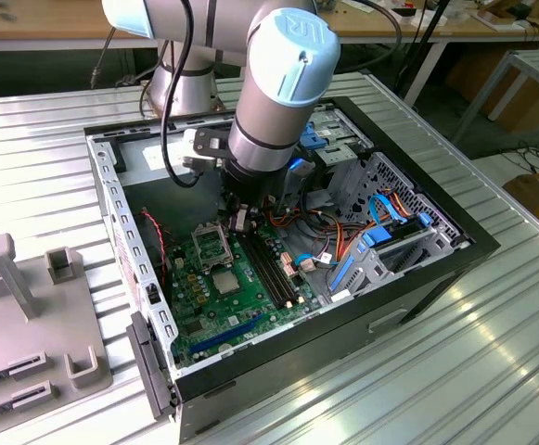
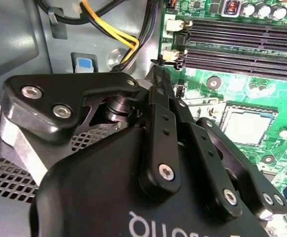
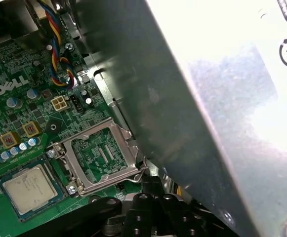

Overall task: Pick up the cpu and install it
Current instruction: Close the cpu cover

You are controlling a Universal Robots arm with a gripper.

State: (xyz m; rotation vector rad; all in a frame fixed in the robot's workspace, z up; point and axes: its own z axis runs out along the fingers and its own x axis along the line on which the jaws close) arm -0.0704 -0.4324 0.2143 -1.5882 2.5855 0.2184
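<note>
An open computer case [image 1: 343, 348] lies on the ribbed metal desk [image 1: 492, 371]. On its green motherboard [image 1: 195, 320] the cpu [image 1: 225, 282] lies flat, with the hinged socket frame [image 1: 211, 245] swung open just beyond it. Farther in, the tool [image 1: 241, 221] hangs close beside that frame; it is pressed together.

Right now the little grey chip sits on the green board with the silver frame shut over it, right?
Not shut: the silver frame is swung open beside the cpu, as the first wrist view shows. The cpu sits on the green board.
</note>
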